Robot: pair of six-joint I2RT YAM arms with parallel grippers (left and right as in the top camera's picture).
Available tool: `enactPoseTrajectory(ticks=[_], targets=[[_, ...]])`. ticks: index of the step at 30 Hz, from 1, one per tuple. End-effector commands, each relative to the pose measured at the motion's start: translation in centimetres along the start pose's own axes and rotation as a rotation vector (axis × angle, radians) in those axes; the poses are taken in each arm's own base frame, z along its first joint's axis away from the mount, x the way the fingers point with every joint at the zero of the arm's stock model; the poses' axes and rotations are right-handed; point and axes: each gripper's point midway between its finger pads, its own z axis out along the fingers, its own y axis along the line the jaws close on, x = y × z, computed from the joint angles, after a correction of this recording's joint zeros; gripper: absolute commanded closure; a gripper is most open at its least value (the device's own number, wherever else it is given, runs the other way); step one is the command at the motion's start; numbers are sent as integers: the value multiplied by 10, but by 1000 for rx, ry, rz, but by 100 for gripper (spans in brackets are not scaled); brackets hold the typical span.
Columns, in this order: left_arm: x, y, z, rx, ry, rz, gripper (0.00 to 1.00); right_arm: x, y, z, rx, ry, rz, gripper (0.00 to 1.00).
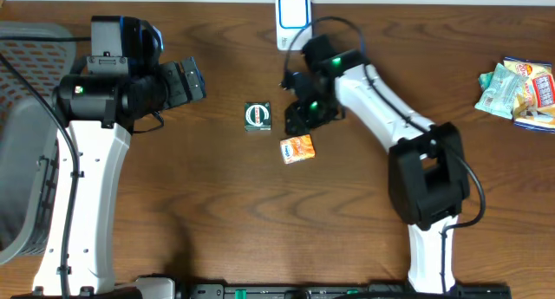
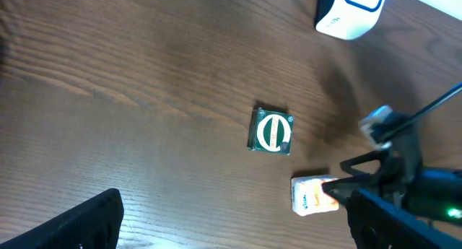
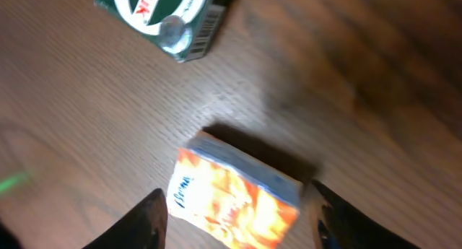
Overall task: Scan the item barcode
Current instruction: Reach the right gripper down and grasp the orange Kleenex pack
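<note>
"What's closest to the right gripper (image 3: 237,193)?"

"The orange box (image 3: 234,198). It lies flat on the table (image 1: 217,212) between the fingers (image 3: 148,224). The jaws stand apart, one at each side. I can't tell whether either one presses it."

"And just past that?"

"A green box (image 3: 162,18), flat, near the orange one but not touching it."

"The left gripper (image 1: 189,81)?"

"Off to the left above bare wood, jaws wide apart, holding nothing."

"Farthest back?"

"The white scanner (image 1: 293,17), upright at the table's far edge."
</note>
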Motion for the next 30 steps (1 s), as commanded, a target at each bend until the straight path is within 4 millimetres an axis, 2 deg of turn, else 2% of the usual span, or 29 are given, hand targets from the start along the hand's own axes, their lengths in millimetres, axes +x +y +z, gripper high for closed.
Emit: enactPoseTrajectory(ticks=[1,6,8,11,13,16,19,21,22,26,27,30], targets=[[-1,1,-1,-5,-3,3,2,1,0,2,98,16,-59,44],[-1,2,-1,-5,-3,3,2,14,4,15,92,55,-107,48],[-1,1,-1,-5,-3,3,2,24,2,22,88,82,-98,56],[-1,2,-1,-5,-3,3,2,44,0,26,81,150,-74,82],[-1,1,-1,-5,-3,4,2,58,3,19,73,209,-56,85],[-1,2,-1,-5,-3,3,2,74,9,5,64,285,-33,78],[-1,1,-1,-5,-3,4,2,79,13,-6,65,321,-25,70],[-1,2,-1,-5,-3,3,2,77,6,-9,103,318,-30,55],[-1,1,-1,-5,-2,3,2,74,1,-9,126,309,-34,39],[-1,2,-1,-5,-2,3,2,55,-11,-6,153,227,-42,11],[-1,2,-1,-5,-3,3,2,52,-13,-5,153,212,-61,7],[-1,1,-1,-5,-3,3,2,48,-15,-1,138,193,-88,9]])
